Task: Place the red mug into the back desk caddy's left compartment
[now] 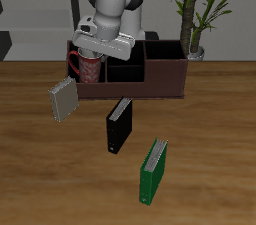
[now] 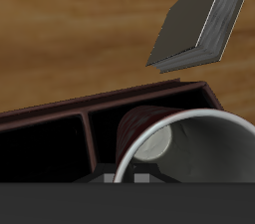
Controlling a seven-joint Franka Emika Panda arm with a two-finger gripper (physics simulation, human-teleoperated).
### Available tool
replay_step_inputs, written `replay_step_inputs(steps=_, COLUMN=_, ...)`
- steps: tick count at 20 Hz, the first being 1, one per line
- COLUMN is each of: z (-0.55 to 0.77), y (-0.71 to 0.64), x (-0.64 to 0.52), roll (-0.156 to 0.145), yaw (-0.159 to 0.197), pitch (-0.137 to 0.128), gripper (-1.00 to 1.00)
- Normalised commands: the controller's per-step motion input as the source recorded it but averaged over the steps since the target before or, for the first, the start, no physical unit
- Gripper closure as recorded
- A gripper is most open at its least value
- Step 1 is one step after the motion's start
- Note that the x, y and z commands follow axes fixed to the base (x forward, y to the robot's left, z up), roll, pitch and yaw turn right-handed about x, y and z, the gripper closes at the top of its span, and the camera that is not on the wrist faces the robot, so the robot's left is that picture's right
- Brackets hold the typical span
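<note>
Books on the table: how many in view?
3. Grey book beside the back desk caddy; black book before the caddy; green book nearest the table's front edge. None seems hidden.

The red mug (image 1: 88, 66) sits upright in the back desk caddy (image 1: 160, 79) — inside its left compartment (image 1: 92, 77).

The back desk caddy (image 1: 150, 74) is set far back on the desk (image 1: 215, 159). The red mug (image 1: 88, 67) sits in the compartment at one end of the caddy. Three books are stood nearer the front edge. A plant (image 1: 195, 9) is placed behind the caddy.
</note>
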Motion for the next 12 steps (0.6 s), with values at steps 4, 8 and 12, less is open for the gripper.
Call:
replay_step_inputs(steps=4, z=-0.26, y=0.04, x=0.1, roll=0.044, yaw=-0.035, pitch=0.083, gripper=1.0)
replay_step_inputs(steps=8, z=-0.15, y=-0.02, x=0.05, roll=0.038, yaw=-0.05, pitch=0.087, gripper=-1.0)
replay_step_inputs(steps=12, z=0.02, y=0.02, x=0.01, roll=0.007, yaw=0.002, pitch=0.006, gripper=-1.0)
